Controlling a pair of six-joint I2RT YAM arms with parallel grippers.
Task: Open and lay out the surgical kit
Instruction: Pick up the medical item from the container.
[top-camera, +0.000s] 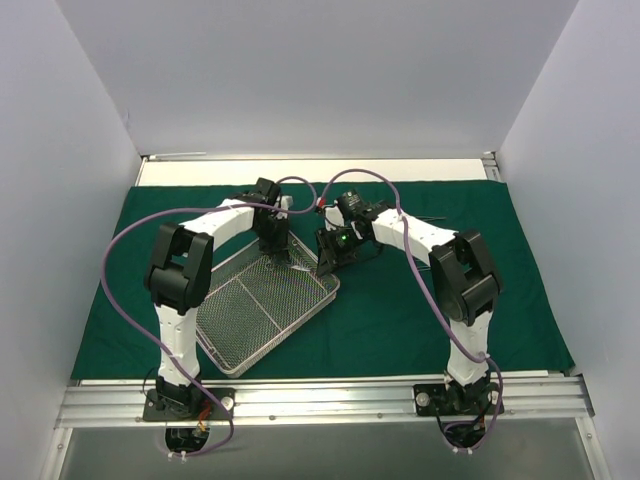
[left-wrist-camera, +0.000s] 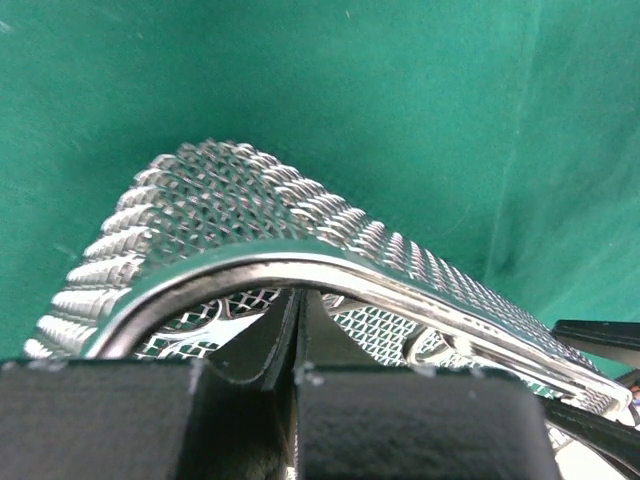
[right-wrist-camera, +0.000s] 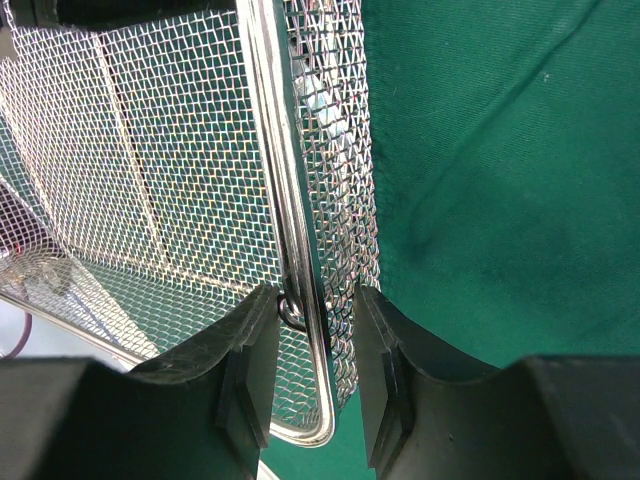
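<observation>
The dark green drape (top-camera: 420, 300) lies spread flat over the table. The silver wire-mesh tray (top-camera: 262, 312) sits on it at a slant, left of centre. My left gripper (top-camera: 277, 255) is at the tray's far corner. In the left wrist view its fingers (left-wrist-camera: 297, 310) are pressed together just inside the curved tray rim (left-wrist-camera: 240, 258), with nothing seen between them. My right gripper (top-camera: 325, 265) is at the tray's far right edge. In the right wrist view it (right-wrist-camera: 315, 330) is open and straddles the tray wall and rim (right-wrist-camera: 290, 200). A steel ring (left-wrist-camera: 435, 345) shows inside the tray.
A thin dark item (top-camera: 432, 218) lies on the drape behind the right arm. Bare white table (top-camera: 300, 172) shows behind the drape, and white walls enclose three sides. An aluminium rail (top-camera: 320, 400) runs along the near edge.
</observation>
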